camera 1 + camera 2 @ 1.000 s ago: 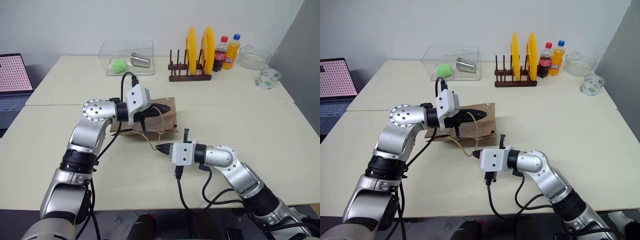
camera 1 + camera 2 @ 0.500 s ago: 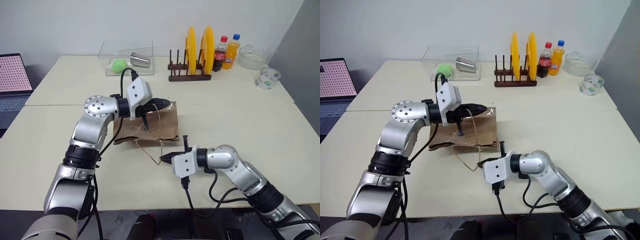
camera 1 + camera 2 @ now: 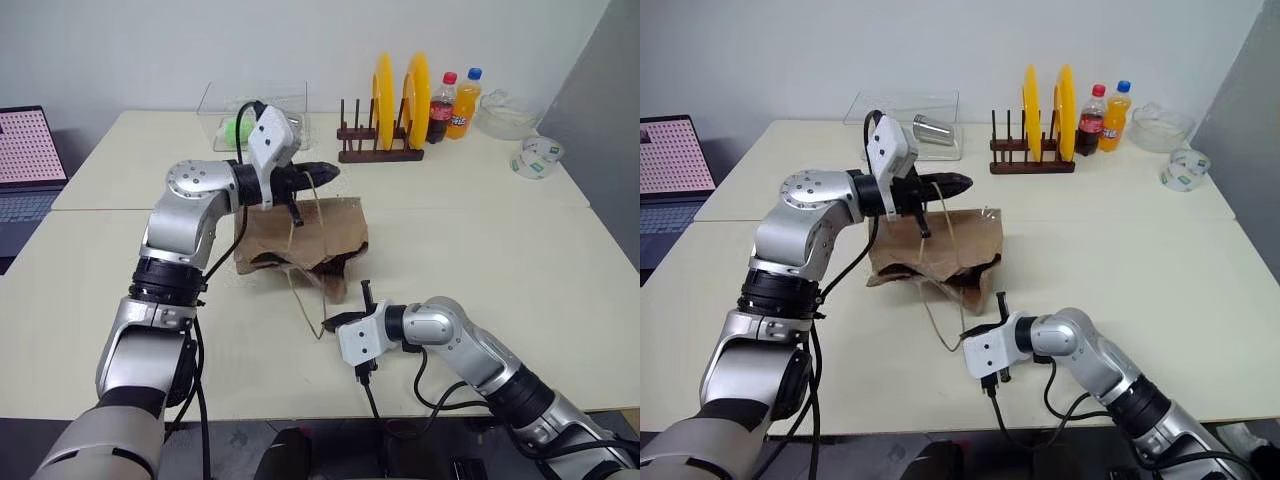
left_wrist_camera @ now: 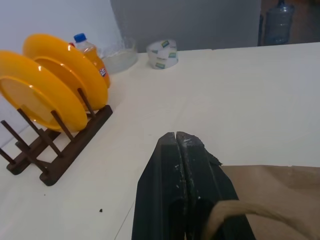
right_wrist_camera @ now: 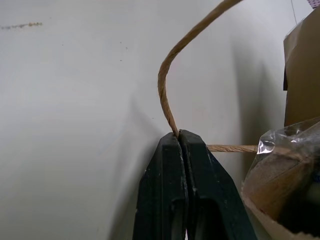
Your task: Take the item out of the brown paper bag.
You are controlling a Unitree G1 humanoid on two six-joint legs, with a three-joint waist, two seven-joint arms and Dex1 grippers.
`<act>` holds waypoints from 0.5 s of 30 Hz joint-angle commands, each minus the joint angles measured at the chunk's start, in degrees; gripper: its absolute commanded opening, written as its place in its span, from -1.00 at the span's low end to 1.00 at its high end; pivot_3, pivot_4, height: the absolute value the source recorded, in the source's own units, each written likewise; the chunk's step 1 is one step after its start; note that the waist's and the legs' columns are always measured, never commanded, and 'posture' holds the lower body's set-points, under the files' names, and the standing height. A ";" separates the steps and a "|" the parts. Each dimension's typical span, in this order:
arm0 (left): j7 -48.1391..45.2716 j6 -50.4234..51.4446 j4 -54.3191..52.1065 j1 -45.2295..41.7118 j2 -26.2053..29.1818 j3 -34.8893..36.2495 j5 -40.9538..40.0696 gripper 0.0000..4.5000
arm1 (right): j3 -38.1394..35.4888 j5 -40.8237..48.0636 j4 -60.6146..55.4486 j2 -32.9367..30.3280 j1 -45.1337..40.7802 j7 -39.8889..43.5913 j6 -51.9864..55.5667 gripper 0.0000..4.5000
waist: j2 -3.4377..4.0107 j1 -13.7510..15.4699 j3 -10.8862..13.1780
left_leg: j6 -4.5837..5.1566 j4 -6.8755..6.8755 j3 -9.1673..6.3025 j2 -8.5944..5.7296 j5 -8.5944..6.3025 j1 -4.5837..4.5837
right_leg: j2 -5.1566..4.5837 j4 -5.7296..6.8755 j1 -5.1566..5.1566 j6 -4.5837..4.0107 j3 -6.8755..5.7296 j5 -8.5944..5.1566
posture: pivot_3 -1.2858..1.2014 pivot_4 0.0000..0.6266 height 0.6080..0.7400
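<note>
The brown paper bag (image 3: 300, 238) is partly lifted off the table, creased, with its dark mouth (image 3: 338, 268) gaping toward me. My left gripper (image 3: 325, 172) is above the bag's far edge, shut on one tan cord handle (image 3: 318, 205). My right gripper (image 3: 328, 323) sits low near the table in front of the bag, shut on the other cord handle (image 5: 167, 95). In the right wrist view a bit of clear crinkled wrapping (image 5: 272, 145) shows at the bag's mouth. The item is hidden inside the bag.
At the back stand a clear box (image 3: 250, 105) with a green ball (image 3: 236, 129), a wooden rack with yellow plates (image 3: 395, 95), two drink bottles (image 3: 452, 104), a glass bowl (image 3: 506, 114) and a tape roll (image 3: 535, 156). A laptop (image 3: 25, 150) is at far left.
My left gripper rose and moved away from me with its handle, lifting the bag up. My right gripper sank toward the table with the other handle, and the bag's mouth opened.
</note>
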 commanded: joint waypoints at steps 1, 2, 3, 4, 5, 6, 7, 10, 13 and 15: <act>1.39 -2.80 1.26 -4.90 0.63 3.40 -0.29 -1.00 | 2.99 -1.03 -0.24 -0.93 1.81 3.20 -0.49 -0.99 | -0.01 0.00 0.00 | 0.00 0.00 0.00 0.00 0.00 0.00 | 0.00 0.00 0.00 0.00 0.00 0.00 | 0.03 -0.52 1.00; 1.48 -3.61 2.68 -5.84 0.75 3.57 -0.04 -1.00 | 3.09 -1.18 -0.25 -1.05 1.94 3.40 -0.56 -0.99 | -0.02 0.00 0.01 | 0.00 0.00 -0.01 0.00 0.00 -0.01 | 0.00 0.00 0.00 0.00 -0.01 0.00 | 0.03 -0.52 1.00; 1.48 -4.60 4.08 -6.73 0.88 3.66 0.27 -1.00 | 3.23 -1.31 -0.32 -1.14 2.04 3.66 -0.57 -0.99 | -0.02 0.00 0.01 | 0.00 0.01 -0.02 0.00 0.00 -0.01 | 0.00 -0.01 0.00 0.00 -0.03 0.00 | 0.03 -0.52 1.00; 1.42 -5.32 5.06 -7.31 0.93 3.71 0.48 -1.00 | 3.29 -1.37 -0.38 -1.17 2.12 3.82 -0.56 -0.99 | -0.02 0.01 0.01 | 0.00 0.01 -0.01 0.00 0.00 0.00 | 0.00 -0.01 0.01 0.00 -0.02 0.00 | 0.03 -0.52 1.00; 1.45 -6.12 6.31 -8.16 0.92 3.87 0.67 -1.00 | 3.37 -1.44 -0.50 -1.15 2.24 3.95 -0.54 -0.99 | -0.02 0.01 0.00 | 0.00 0.01 -0.01 0.00 0.00 0.00 | 0.00 -0.02 0.01 0.00 -0.02 0.00 | 0.03 -0.52 1.00; 1.46 -6.75 7.33 -8.88 0.88 4.00 0.81 -1.00 | 3.42 -1.53 -0.60 -1.12 2.32 4.08 -0.50 -0.99 | -0.01 0.00 0.00 | -0.01 0.00 0.00 0.00 0.00 0.02 | -0.01 -0.03 0.04 0.00 -0.01 0.00 | 0.03 -0.52 1.00; 1.36 -7.36 8.26 -9.56 0.82 4.12 0.96 -1.00 | 3.47 -1.61 -0.71 -1.06 2.38 4.17 -0.44 -0.99 | -0.01 0.00 0.00 | -0.01 0.00 0.01 0.00 0.00 0.04 | -0.01 -0.03 0.04 0.00 0.00 0.00 | 0.03 -0.52 1.00; 0.55 -8.55 9.82 -10.76 0.71 4.21 0.92 -1.00 | 3.14 -2.42 -0.89 -0.49 2.39 3.13 -0.26 -0.99 | -0.01 -0.06 0.00 | -0.01 -0.01 0.01 0.00 0.00 0.06 | 0.00 -0.02 0.05 0.00 0.00 0.00 | 0.03 -0.52 1.00; -2.30 -7.92 8.16 -9.83 0.85 3.67 -0.26 -1.00 | 0.18 -2.13 -1.82 1.84 1.95 -0.45 1.58 -0.99 | -0.01 -0.11 0.00 | -0.01 -0.01 0.01 0.01 0.00 0.04 | 0.00 -0.01 0.02 0.00 -0.01 0.00 | 0.03 -0.52 1.00; -5.41 -7.96 5.90 -7.89 1.57 2.67 -0.53 -1.00 | -3.16 0.00 -3.97 4.14 1.88 -2.53 4.22 -0.99 | -0.01 -0.14 0.00 | -0.02 -0.01 0.01 0.02 0.01 0.03 | 0.01 0.01 -0.01 0.00 -0.01 0.00 | 0.03 -0.52 1.00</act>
